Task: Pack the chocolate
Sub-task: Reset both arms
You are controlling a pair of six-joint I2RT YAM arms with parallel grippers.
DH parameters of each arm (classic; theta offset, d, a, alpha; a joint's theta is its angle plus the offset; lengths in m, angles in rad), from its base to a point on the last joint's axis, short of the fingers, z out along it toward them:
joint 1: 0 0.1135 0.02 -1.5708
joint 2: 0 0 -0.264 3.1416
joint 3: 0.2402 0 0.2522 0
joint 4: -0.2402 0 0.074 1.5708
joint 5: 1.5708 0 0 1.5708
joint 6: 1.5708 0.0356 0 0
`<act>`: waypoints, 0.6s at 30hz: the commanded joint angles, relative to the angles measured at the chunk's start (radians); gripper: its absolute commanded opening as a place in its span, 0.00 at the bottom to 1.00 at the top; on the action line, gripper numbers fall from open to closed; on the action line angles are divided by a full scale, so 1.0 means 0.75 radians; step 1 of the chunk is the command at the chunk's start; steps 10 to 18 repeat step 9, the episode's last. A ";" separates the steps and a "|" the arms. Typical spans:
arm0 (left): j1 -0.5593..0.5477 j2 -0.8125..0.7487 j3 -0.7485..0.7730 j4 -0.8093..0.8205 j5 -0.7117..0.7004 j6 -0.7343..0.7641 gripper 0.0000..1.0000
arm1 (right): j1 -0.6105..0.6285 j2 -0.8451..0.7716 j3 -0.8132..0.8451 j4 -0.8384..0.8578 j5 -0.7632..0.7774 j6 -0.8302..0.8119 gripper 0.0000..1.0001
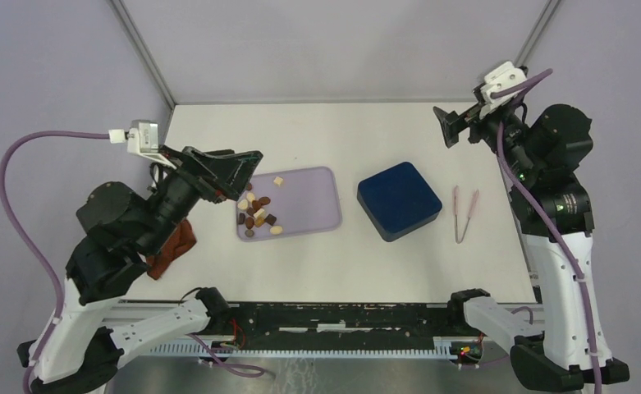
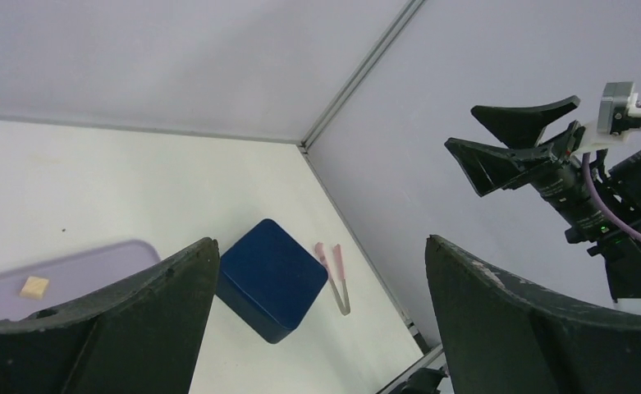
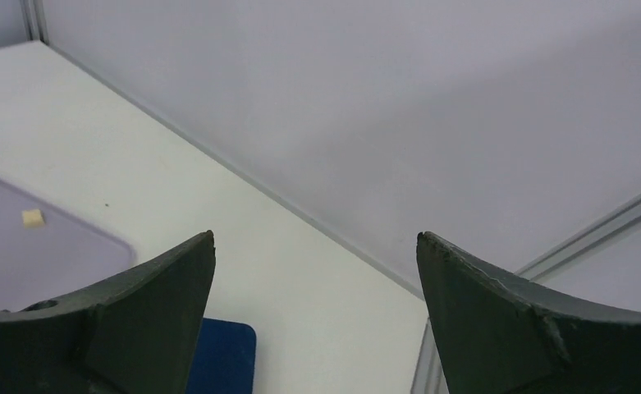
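Cloth [image 1: 174, 245], one, reddish-brown, crumpled, nearest; chocolate [image 1: 250, 222], roughly a dozen small brown and cream pieces, on one smooth lavender tray [image 1: 310, 201]; one matte blue rounded-square box [image 1: 399, 199]; one pink tongs [image 1: 464, 213]; left hand [image 1: 247, 176] spread above tray edge; right hand [image 1: 444, 127] spread, raised farthest.

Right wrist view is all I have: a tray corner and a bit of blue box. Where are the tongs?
Observer: The pink tongs lie just right of the blue box in the top view, not touching it.
Operator: And the chocolate?
Observer: The chocolate is clustered on the left half of the lavender tray; none is in the box.
Operator: Where's the left hand?
Observer: The left hand is open and empty, above the tray's far-left corner.
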State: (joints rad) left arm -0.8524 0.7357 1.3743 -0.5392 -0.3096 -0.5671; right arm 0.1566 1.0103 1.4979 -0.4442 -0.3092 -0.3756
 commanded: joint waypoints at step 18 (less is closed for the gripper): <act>-0.002 0.060 0.220 -0.154 -0.075 0.097 1.00 | -0.001 0.019 0.269 -0.168 0.085 0.296 0.98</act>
